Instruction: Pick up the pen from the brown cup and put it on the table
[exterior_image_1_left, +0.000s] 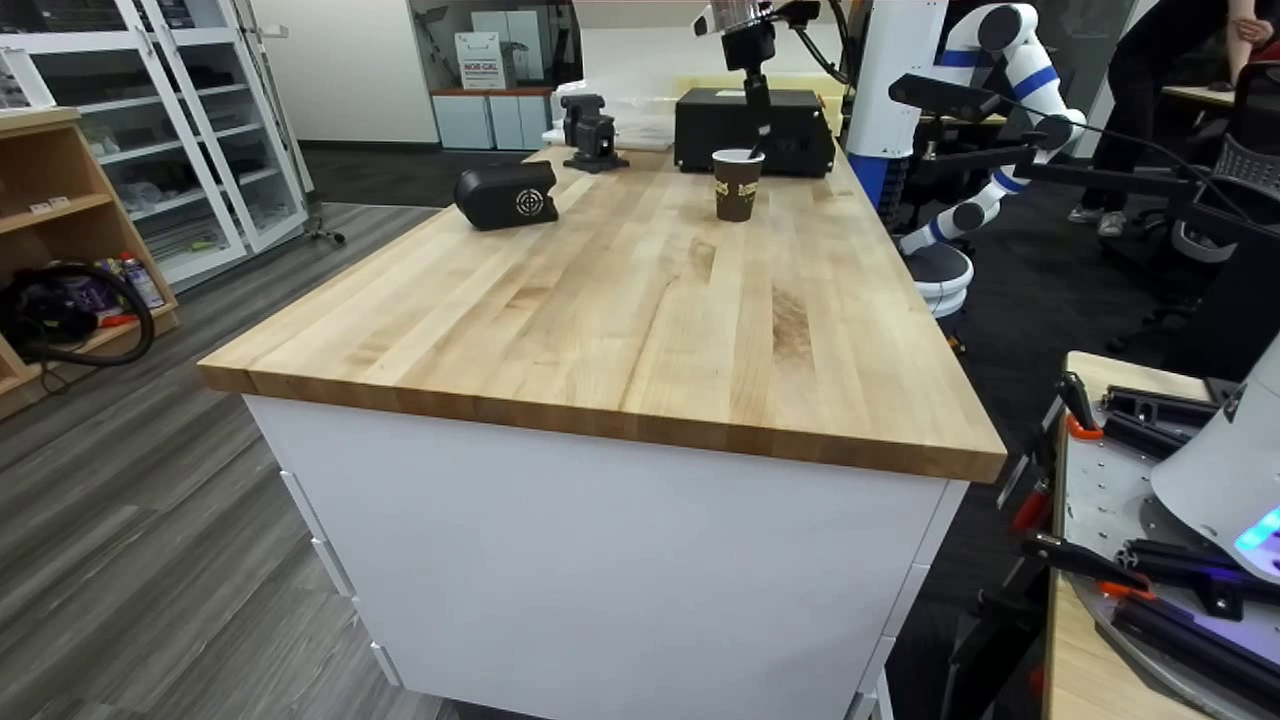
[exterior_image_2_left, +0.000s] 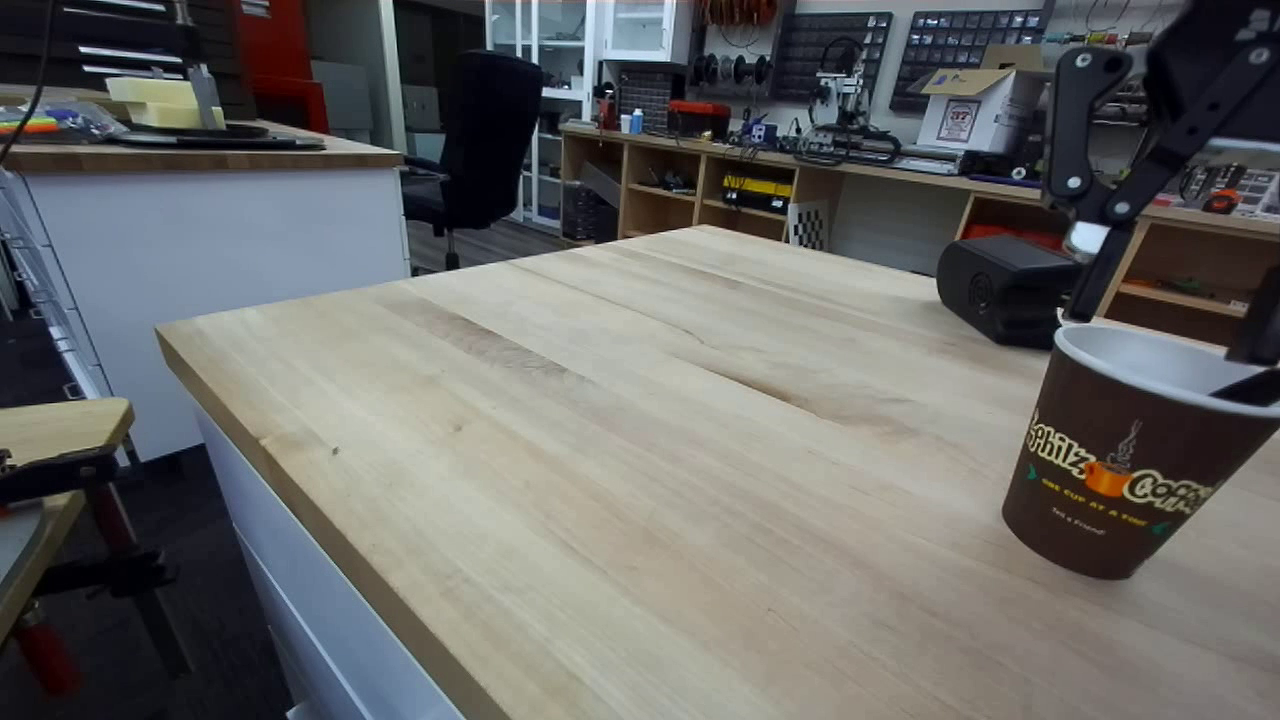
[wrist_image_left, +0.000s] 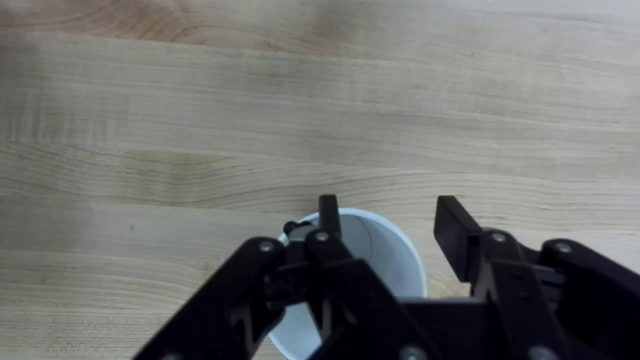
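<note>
The brown cup stands upright on the wooden table, with a white rim and inside. It also shows at the right in an exterior view and under the gripper in the wrist view. The dark pen leans in the cup against its rim; its lower part is hidden. In the wrist view the pen's end shows at the left rim, outside the left finger. My gripper is open and empty, just above the cup, with its left finger over the opening and its right finger beyond the rim.
A black boxy device lies on the table near its side edge, behind the cup in an exterior view. A black box and a black vise stand at the far end. A white and blue robot arm stands beside the table.
</note>
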